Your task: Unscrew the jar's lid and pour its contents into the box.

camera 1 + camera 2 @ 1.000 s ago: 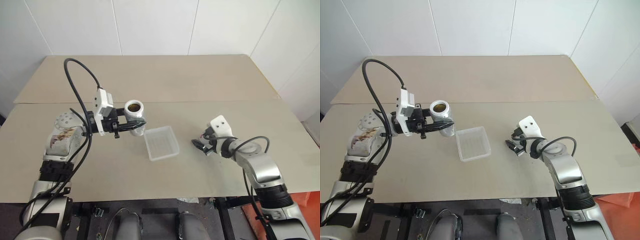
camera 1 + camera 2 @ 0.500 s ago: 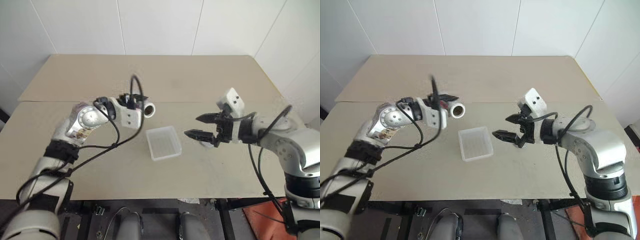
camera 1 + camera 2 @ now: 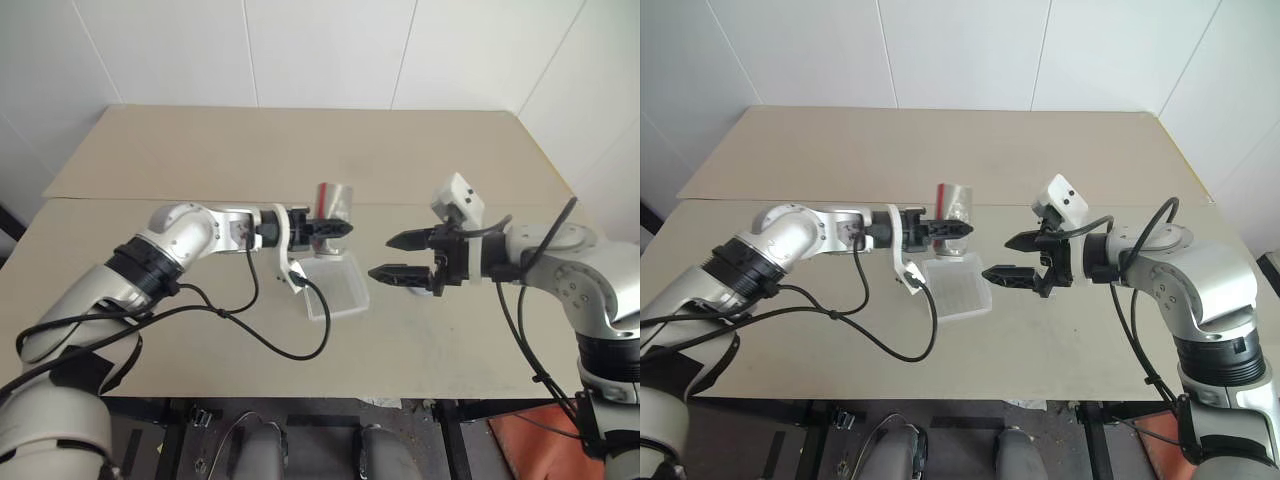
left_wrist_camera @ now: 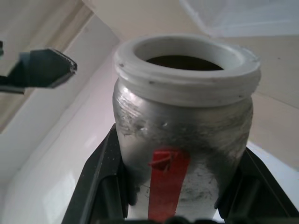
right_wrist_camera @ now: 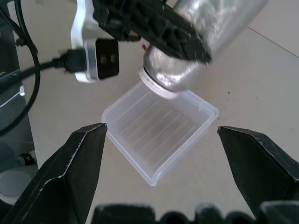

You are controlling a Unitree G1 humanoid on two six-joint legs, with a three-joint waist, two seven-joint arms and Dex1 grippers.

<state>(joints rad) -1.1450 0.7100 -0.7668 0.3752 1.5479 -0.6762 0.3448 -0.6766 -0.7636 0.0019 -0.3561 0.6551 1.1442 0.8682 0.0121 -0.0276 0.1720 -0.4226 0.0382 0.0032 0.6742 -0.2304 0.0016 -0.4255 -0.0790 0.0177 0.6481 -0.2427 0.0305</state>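
Your left gripper (image 3: 335, 228) clamps the lidless jar (image 3: 331, 203), tipped over the box (image 3: 338, 288) mid-table, right gripper (image 3: 398, 256) gaping empty beside it; mouth near the rim, bits may spill outside.

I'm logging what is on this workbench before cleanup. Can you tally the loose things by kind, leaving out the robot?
Small silver cylindrical jar with a red label band, lid off, held tipped mouth-down above the tray in the left gripper: 1
Shallow square translucent white plastic tray with a ribbed floor, on the table: 1
Jar lid, on the table under the right gripper: 1
Total: 3
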